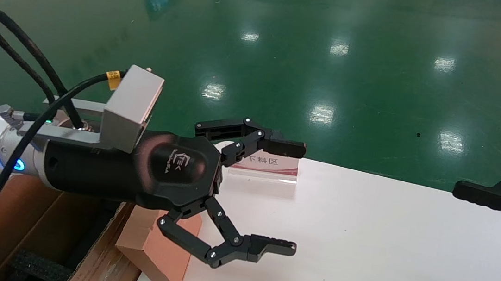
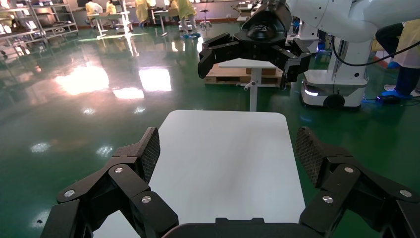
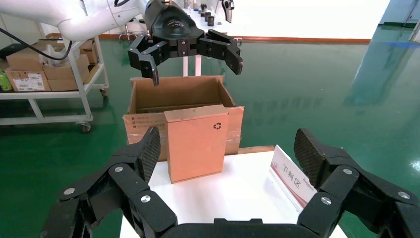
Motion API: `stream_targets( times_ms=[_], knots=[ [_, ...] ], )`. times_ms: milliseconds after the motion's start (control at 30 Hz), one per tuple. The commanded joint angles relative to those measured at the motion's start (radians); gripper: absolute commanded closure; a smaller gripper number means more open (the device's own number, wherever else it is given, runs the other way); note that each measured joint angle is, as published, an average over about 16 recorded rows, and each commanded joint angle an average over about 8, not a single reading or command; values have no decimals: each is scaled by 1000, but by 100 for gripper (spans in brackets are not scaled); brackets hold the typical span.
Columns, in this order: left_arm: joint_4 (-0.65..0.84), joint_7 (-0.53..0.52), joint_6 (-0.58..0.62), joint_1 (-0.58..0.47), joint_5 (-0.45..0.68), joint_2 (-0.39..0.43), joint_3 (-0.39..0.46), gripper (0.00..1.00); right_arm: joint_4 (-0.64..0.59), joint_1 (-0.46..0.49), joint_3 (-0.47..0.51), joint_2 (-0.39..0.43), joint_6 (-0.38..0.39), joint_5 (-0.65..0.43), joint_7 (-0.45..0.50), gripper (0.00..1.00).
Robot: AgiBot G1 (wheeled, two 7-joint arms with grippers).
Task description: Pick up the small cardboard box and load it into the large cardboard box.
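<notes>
The left gripper [image 1: 293, 198] hangs above the white table [image 1: 360, 245], its black jointed fingers [image 1: 274, 245] spread wide with nothing between them. The right gripper [image 1: 476, 250] sits at the table's far right edge, fingers equally splayed; its cross-hatched pads [image 3: 151, 148] show only in the right wrist view. The small cardboard box [image 3: 196, 143], smooth orange-brown with a black recycling mark, stands upright at the table edge against the large cardboard box [image 3: 148, 106], an open corrugated carton. The head view alone shows black foam [image 1: 39, 267] inside. A sign [image 1: 266, 166] stands on the table.
</notes>
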Motion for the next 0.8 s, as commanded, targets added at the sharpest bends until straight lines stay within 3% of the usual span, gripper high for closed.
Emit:
stream_targets(
  times_ms=[33,600,800],
  knots=[
    [0,0,0,0,0,0,0,0,0,0,0,0,0,0,0,0],
    [4,-6,-5,-1,6,-3,2,0,-1,0,0,0,0,0,0,0],
    [-8,-74,-14,-44,80,-24,38,0,-1,0,-1,0,0,1,-1,0]
  ],
)
